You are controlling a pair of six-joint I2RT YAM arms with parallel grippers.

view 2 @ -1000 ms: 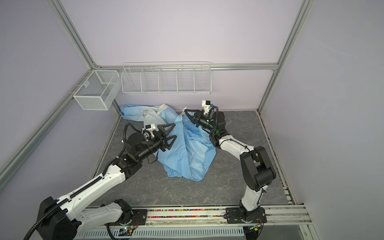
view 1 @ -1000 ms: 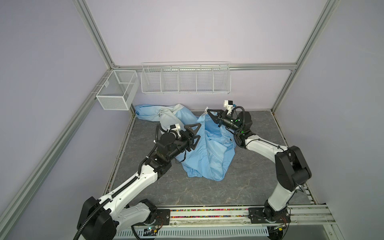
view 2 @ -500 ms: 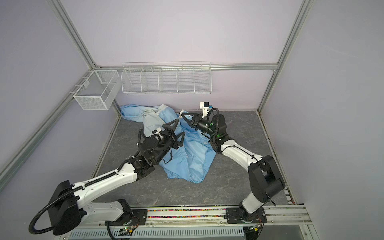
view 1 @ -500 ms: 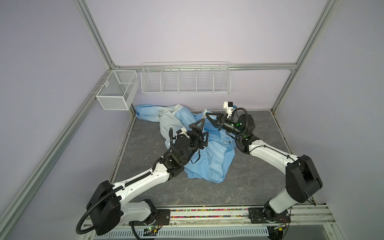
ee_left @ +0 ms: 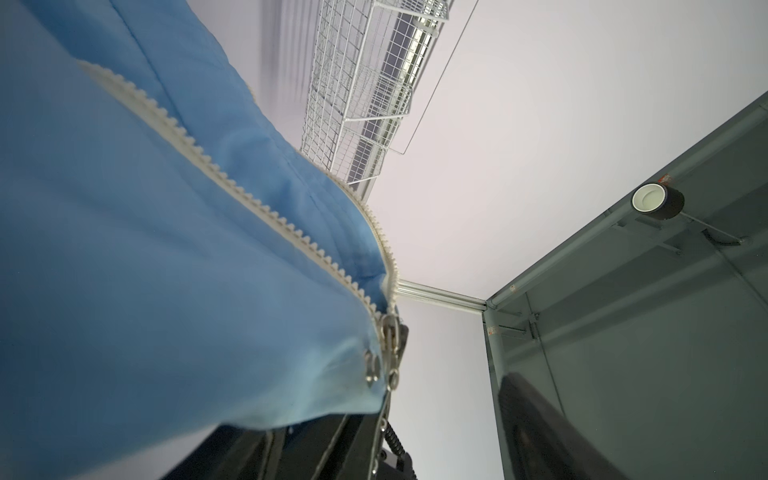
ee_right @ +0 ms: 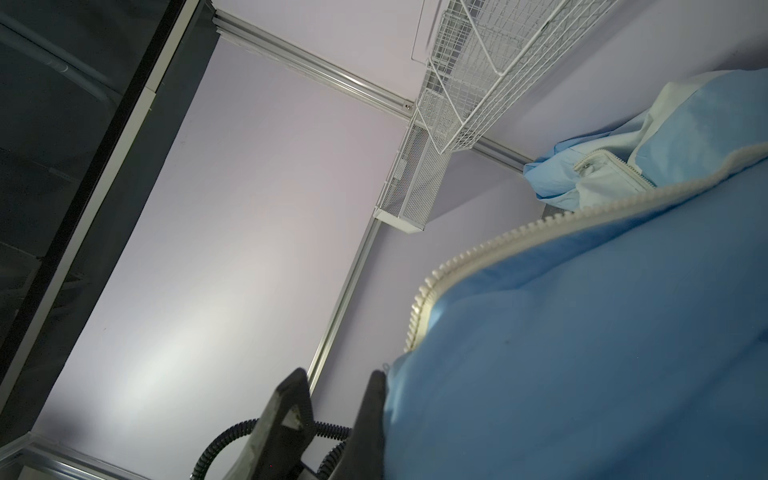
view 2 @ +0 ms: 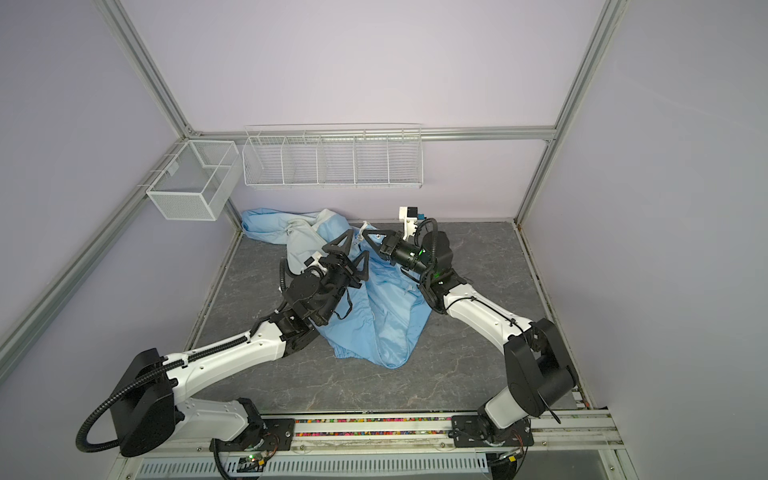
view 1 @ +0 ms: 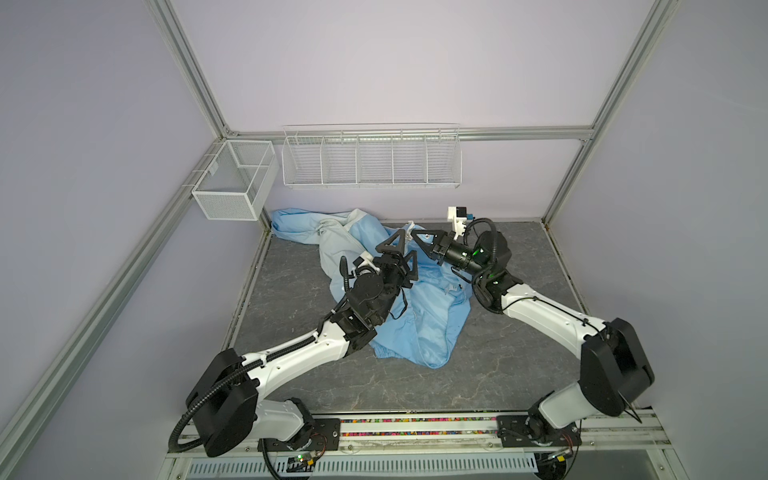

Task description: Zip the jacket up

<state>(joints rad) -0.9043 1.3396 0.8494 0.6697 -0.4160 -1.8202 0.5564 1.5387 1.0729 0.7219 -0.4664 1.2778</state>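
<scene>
**Top views: thin light-blue fabric jacket (view 1: 424,320) half raised off the grey stone-patterned mat (view 1: 498,365)**

We see the jacket crumpled in the middle of the mat, with one front edge drawn up into a peak. The black right gripper (view 1: 414,236) is pressed together on that peak. We judge it is pinching the cloth from how the fabric rises to its tip. The black left gripper (view 1: 407,245) sits just beside it, jaws spread wide and gripping nothing.

In the left wrist view the cream-white toothed zipper (ee_left: 249,203) runs as two rows meeting at a small metal slider (ee_left: 392,340). So we judge the zip started, and the step in hand to be catching that slider. To do it well we would hold the right pinch firm so the tape is taut. We would then centre the spread jaws on the slider rather than loose cloth, close fully, and draw in line with the teeth.

On the back wall hangs a white wire rack (view 1: 374,166) of five compartments, and beside it a smaller white mesh basket (view 1: 224,203). We see nothing in either.
</scene>
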